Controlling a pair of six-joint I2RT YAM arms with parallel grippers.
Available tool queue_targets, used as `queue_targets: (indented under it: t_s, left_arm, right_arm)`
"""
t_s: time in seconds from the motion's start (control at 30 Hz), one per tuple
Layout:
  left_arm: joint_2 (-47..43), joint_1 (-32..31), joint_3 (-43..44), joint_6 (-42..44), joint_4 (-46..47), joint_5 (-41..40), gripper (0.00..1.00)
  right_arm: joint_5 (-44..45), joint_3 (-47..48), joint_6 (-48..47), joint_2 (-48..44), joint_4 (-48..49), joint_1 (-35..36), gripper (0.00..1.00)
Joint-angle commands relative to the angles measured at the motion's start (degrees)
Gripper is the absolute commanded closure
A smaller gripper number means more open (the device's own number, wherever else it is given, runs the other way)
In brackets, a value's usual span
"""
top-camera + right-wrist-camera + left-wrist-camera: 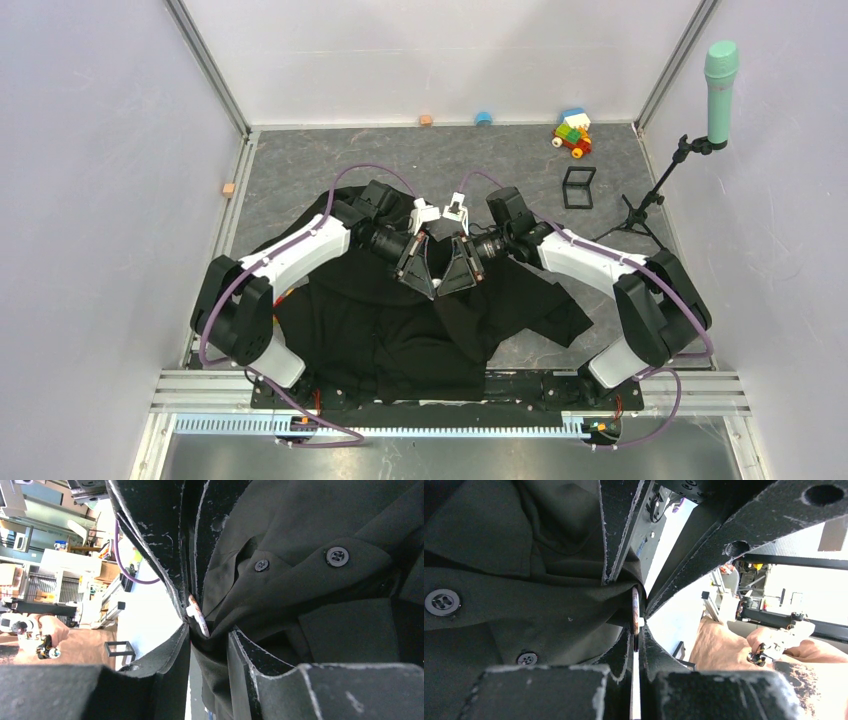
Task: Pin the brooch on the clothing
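The left jaws pinch the brooch [635, 611] edge-on against the shirt [524, 625]; the right jaws are part open around a shirt fold beside it.

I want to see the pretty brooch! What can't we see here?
Wrist views: the small round pinkish-grey brooch is edge-on, so its face is hidden.
Top view: the left fingers and right fingers cover it.
All views: folds of the large black button-front shirt hide its pin; fastened or not, can't tell.
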Motion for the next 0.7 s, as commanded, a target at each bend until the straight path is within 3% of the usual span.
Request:
queue_targets:
  t_s: [0.0,0.33,0.53,0.67]
  left_arm:
    - [0.71,-1.21,4.54,3.62,1.03,6.41,0.98]
    - [2.67,-1.24,7.30,6.61,-2.80,7.57,0.98]
    - [3.07,-1.22,7.57,7.95,-3.17,7.11,0.98]
    - [3.16,-1.22,8.52,9.72,-5.84,6.45,0.98]
  right_arm:
    - [1.70,2.29,-5.05,0.06,-3.01,1.53,0.63]
    - [2.15,3.64,-5.67,1.66,-2.84,1.51,0.61]
    - [1.80,3.52,-6.39,-0.65,-2.75,0.03,0.44]
    - [1.12,3.49,-8.74,-3.46,-5.62,-2.29,0.28]
